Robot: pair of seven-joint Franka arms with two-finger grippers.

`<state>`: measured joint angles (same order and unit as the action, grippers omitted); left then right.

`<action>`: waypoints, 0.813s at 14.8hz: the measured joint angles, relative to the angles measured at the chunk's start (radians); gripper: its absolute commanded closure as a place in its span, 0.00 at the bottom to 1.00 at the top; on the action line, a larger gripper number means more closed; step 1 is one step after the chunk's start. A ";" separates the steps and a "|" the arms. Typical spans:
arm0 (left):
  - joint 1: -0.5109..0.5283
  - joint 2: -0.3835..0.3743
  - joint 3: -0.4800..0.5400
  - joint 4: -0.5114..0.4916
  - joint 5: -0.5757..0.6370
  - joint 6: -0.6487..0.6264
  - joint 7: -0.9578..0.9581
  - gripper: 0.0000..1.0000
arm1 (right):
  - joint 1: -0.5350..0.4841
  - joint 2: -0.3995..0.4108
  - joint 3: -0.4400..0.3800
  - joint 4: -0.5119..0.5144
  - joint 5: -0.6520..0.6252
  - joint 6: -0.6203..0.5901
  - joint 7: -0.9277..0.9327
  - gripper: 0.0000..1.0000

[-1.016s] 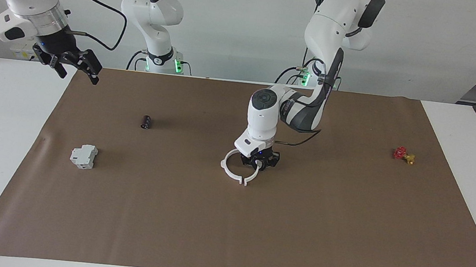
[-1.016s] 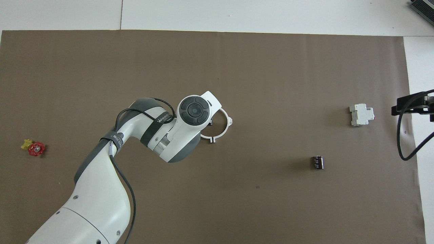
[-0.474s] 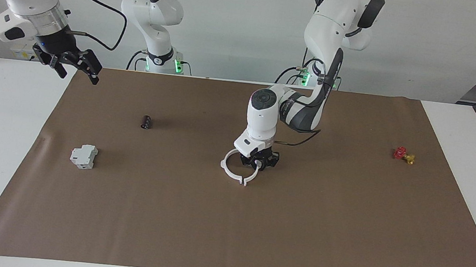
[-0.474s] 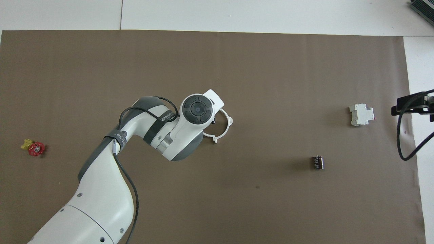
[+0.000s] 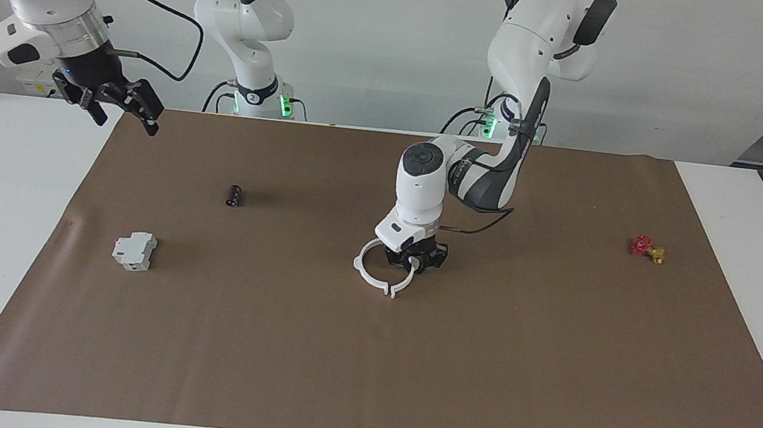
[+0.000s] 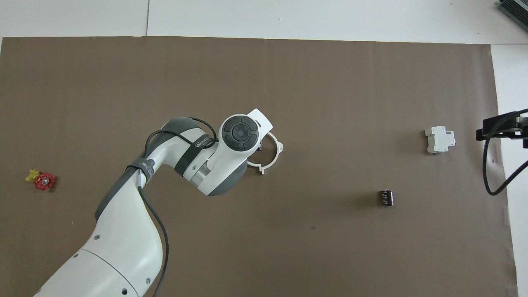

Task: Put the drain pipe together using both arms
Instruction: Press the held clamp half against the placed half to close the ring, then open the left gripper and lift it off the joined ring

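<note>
The drain pipe (image 5: 366, 278) is a thin white ring with outward tabs at the middle of the brown mat; it also shows in the overhead view (image 6: 275, 154). My left gripper (image 5: 413, 263) points down at the ring's rim on the side toward the left arm's end and is shut on it. In the overhead view the left wrist hides the gripper and part of the ring. I cannot tell whether the ring rests on the mat or hangs just above it. My right gripper (image 5: 120, 105) is open and empty, waiting high over the mat's edge at the right arm's end (image 6: 499, 126).
A grey-white blocky box (image 5: 134, 250) (image 6: 439, 139) and a small black cylinder (image 5: 234, 195) (image 6: 386, 197) lie toward the right arm's end. A small red and yellow valve (image 5: 646, 248) (image 6: 41, 180) lies toward the left arm's end.
A second ago the left wrist shifted slightly and the ring turned a little with it. Since half a second ago nothing has moved. The right arm is still.
</note>
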<state>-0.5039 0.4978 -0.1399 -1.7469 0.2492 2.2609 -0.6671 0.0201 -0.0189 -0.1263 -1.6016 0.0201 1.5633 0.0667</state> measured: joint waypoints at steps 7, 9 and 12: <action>-0.002 0.000 0.000 0.000 0.005 0.000 -0.011 1.00 | 0.000 0.000 0.000 0.000 0.000 0.000 0.000 0.00; -0.003 0.000 0.000 0.000 0.007 -0.001 -0.018 1.00 | 0.000 0.000 0.000 0.000 0.000 0.000 0.000 0.00; -0.004 0.000 0.000 0.000 0.010 -0.001 -0.021 1.00 | 0.000 0.000 0.000 0.000 0.000 0.000 0.000 0.00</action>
<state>-0.5081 0.4983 -0.1397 -1.7469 0.2595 2.2598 -0.6883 0.0201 -0.0189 -0.1263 -1.6016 0.0201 1.5633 0.0667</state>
